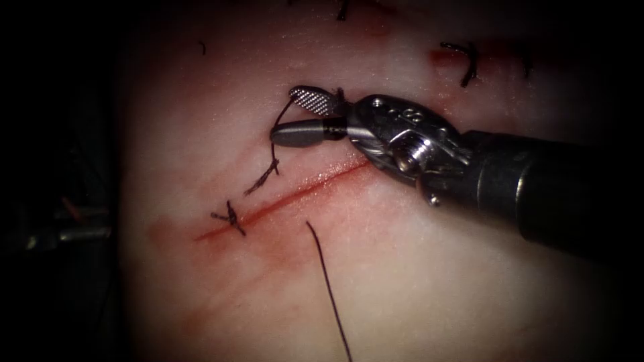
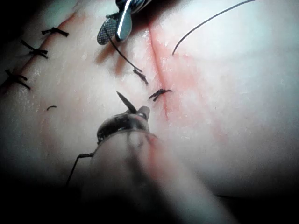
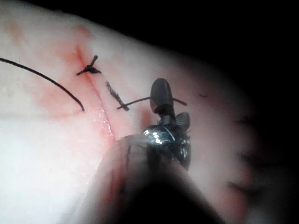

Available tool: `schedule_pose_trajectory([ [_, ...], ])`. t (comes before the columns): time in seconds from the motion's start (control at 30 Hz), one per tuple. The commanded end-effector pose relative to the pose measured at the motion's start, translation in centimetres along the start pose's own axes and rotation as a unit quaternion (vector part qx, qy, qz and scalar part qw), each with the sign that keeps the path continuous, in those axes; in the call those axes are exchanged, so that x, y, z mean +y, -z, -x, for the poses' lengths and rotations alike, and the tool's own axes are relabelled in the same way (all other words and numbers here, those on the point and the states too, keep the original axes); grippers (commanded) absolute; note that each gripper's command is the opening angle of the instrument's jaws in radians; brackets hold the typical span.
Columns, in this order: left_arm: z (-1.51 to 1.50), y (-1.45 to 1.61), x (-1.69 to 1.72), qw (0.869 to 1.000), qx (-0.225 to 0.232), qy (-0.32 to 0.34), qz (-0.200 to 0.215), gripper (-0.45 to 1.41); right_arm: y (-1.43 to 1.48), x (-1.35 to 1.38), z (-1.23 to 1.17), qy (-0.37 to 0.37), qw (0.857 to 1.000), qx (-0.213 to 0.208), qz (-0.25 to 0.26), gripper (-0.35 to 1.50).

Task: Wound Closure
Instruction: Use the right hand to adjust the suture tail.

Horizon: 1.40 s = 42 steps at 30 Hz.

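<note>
My right tool [image 1: 285, 112] comes in over the tissue [image 1: 416, 288] just left of the cut [image 1: 302, 193], jaws open. A short dark thread tail [image 1: 272, 161] rises from the tissue and passes between those jaws [image 3: 172, 105]. A tied knot [image 1: 231, 218] sits on the cut near its lower left end. My left tool [image 2: 135, 112] hovers left of the cut, below the knot [image 2: 160, 93], shut on the curved needle [image 2: 123, 99]. The needle's dark tip sticks out past the jaws, clear of the tissue, and thread [image 2: 77, 163] trails from the tool.
A long loose thread [image 1: 329, 281] lies on the tissue right of the cut, with its free end near the cut. Older stitches [image 1: 463, 60] cross another closed line at the far side. Red fluid [image 1: 268, 248] stains the tissue around the cut.
</note>
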Motion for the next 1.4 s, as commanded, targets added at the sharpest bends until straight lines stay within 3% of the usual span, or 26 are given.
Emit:
schedule_pose_trajectory([
  [0.03, -0.03, -0.06, -0.03, 1.000, 0.001, -0.001, 0.000, -0.19, -0.08, 0.03, -0.04, 0.002, 1.000, 0.001, -0.001, 0.98],
  [0.1, -0.03, -0.06, -0.03, 1.000, 0.001, -0.001, 0.000, -0.20, -0.07, 0.03, -0.04, 0.002, 1.000, 0.004, -0.003, 0.76],
  [0.17, -0.03, -0.06, -0.03, 1.000, 0.001, -0.001, 0.000, -0.20, -0.08, 0.03, -0.04, 0.002, 1.000, 0.005, -0.003, 0.71],
  [0.2, -0.03, -0.06, -0.03, 1.000, 0.001, -0.001, 0.000, -0.20, -0.10, 0.02, -0.04, 0.001, 1.000, 0.008, -0.004, 0.54],
  [0.23, -0.03, -0.06, -0.03, 1.000, 0.001, -0.001, 0.000, -0.20, -0.11, 0.00, -0.04, 0.001, 1.000, 0.010, -0.012, -0.35],
  [0.37, -0.03, -0.06, -0.03, 1.000, 0.001, -0.001, 0.000, -0.20, -0.15, 0.02, -0.06, 0.001, 0.999, 0.023, -0.028, -0.35],
  [0.47, -0.03, -0.06, -0.03, 1.000, 0.001, -0.001, 0.000, -0.21, -0.24, 0.06, -0.10, -0.002, 0.999, 0.047, -0.003, -0.35],
  [1.0, -0.03, -0.07, -0.02, 1.000, 0.001, -0.001, 0.000, -0.24, -0.15, -0.02, -0.28, 0.090, 0.994, 0.059, -0.006, -0.35],
  [1.27, -0.03, -0.07, -0.02, 1.000, 0.001, -0.001, -0.001, -0.25, -0.05, -0.22, -0.69, 0.145, 0.984, 0.101, -0.011, -0.35],
  [1.4, -0.04, -0.08, -0.01, 1.000, 0.001, -0.001, -0.001, -0.25, -0.05, -0.27, -0.76, 0.157, 0.982, 0.107, -0.009, -0.35],
])
